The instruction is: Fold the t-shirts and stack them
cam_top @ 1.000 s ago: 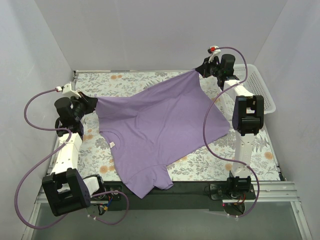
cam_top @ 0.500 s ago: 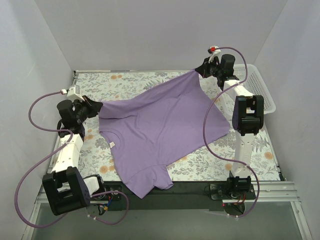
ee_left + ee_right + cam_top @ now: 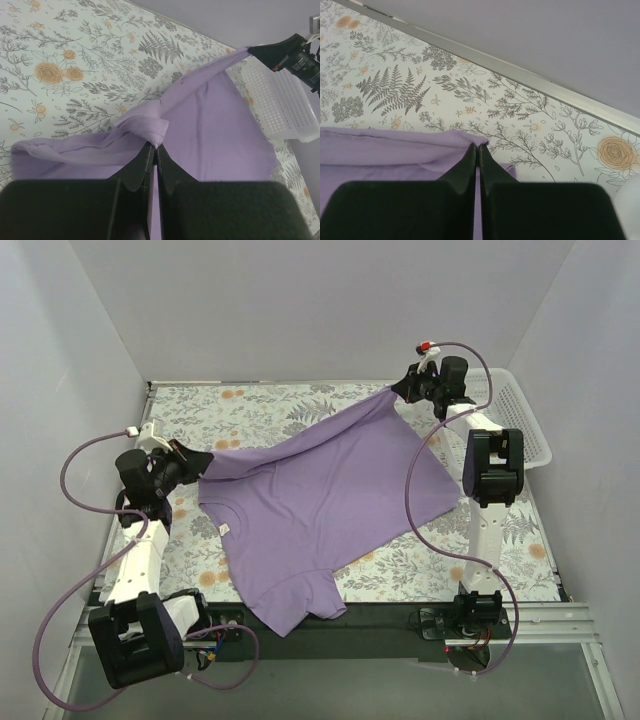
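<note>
floral table (image 3: 260,405) — t-shirt (image 3: 320,500) clamped in left end effector (image 3: 155,146) and right end effector (image 3: 477,146), pinches clearest wrist-side

The surface (image 3: 260,410) under my arms was covered in a pale floral print of ferns and orange roses. A lavender t-shirt (image 3: 320,510) lay spread across its middle, mostly flat. Its far edge was raised off the print at two corners, and its near end hung over the near edge. A white mesh basket (image 3: 522,415) sat at the far right corner.
</note>
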### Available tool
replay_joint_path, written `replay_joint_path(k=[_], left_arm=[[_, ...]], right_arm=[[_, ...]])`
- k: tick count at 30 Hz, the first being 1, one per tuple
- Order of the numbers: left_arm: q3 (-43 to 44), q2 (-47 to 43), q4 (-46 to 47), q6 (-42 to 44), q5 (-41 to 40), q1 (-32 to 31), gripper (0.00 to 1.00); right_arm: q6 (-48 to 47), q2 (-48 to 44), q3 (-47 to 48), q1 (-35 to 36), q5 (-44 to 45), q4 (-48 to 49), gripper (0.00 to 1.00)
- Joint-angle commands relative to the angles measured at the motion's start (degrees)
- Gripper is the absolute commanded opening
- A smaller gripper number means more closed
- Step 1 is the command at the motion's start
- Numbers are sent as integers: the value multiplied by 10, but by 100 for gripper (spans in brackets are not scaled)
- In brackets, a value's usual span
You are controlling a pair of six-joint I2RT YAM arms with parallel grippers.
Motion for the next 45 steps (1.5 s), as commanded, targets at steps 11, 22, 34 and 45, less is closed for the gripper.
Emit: replay_joint_path(k=[11,22,34,45], left_arm=[[-38,-55,-24,-41,47,-17,0],[-55,-64,-46,-46,49,-34,0],[-57,-58,-61,-40,44,-45,0],[-64,-54,-94,-37,45,-58,0]], right_arm=[[-6,-25,-32,-20,-5,23,5],[-18,-38,-62,-20,-4,23,6],[-44,-47,-71,-20,-1,23,8],[-115,-119,-154,-21,26,23,55]])
